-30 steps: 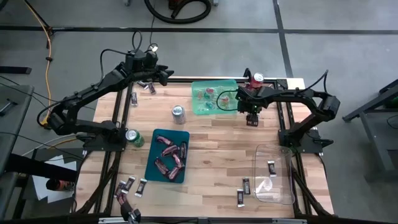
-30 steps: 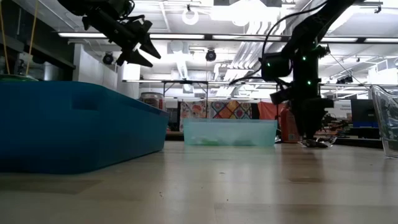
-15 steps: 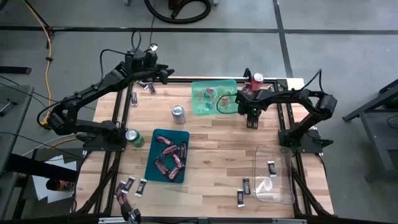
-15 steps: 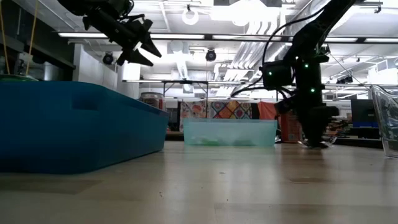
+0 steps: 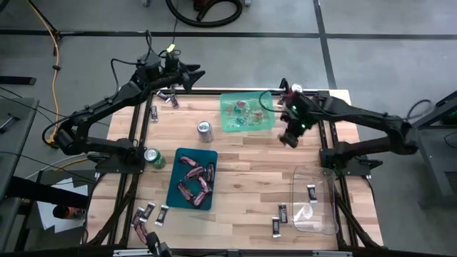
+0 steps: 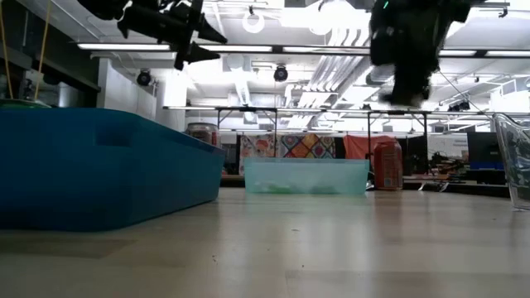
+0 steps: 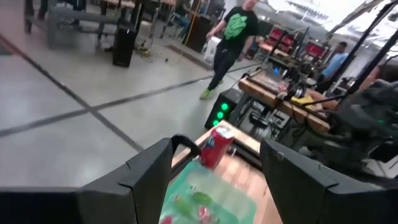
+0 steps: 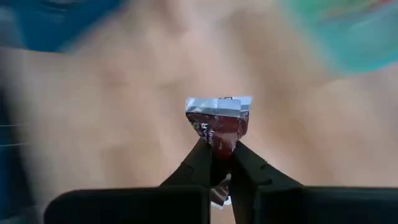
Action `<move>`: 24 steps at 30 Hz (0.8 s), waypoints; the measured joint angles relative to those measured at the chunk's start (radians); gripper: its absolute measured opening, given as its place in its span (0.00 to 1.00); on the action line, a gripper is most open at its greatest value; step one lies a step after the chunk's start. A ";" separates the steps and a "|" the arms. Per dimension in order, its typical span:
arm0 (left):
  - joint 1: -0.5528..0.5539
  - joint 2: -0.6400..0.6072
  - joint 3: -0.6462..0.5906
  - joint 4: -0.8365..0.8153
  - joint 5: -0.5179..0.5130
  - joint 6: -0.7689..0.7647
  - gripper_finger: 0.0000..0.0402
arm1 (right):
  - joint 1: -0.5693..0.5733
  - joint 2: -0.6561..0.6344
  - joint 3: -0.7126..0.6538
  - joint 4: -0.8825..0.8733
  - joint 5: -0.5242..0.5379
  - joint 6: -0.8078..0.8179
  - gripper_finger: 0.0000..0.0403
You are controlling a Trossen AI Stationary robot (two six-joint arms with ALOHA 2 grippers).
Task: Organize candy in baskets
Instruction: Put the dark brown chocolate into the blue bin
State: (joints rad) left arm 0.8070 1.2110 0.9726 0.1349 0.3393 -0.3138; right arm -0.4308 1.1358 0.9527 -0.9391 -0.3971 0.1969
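The right gripper (image 8: 219, 163), raised above the wooden tabletop (image 5: 250, 160) beside the light green translucent plastic basket (image 5: 245, 111), pinches a dark maroon wrapped mini candy bar (image 8: 219, 122). Next, I'd guess, it carries the bar over to the clear plastic bin and drops it. The left gripper (image 7: 214, 165) hangs apart, empty, over the far edge.

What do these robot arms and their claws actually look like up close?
Both are black, jointed metal arms with loose black cables. The left claw has two broad, flat, angular black fingers; the right claw has the same dark fingers. Small green lights glow near the right arm's wrist.
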 joint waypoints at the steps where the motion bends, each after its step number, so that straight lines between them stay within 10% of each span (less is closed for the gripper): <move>1: -0.004 0.000 0.000 0.007 0.000 0.001 0.57 | 0.038 -0.028 0.000 -0.001 -0.056 0.077 0.04; 8: -0.023 0.000 0.000 0.023 0.000 0.001 0.57 | 0.444 -0.139 0.000 -0.043 -0.132 0.547 0.03; 14: -0.023 0.000 0.000 0.026 0.000 0.000 0.57 | 0.754 -0.119 0.000 -0.066 0.003 0.861 0.09; 24: -0.030 0.000 0.000 0.028 -0.001 -0.042 0.57 | 0.867 -0.012 0.000 -0.107 0.107 0.992 0.41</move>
State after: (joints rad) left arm 0.7767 1.2110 0.9726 0.1627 0.3382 -0.3553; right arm 0.4358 1.1239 0.9527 -1.0459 -0.2904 1.1884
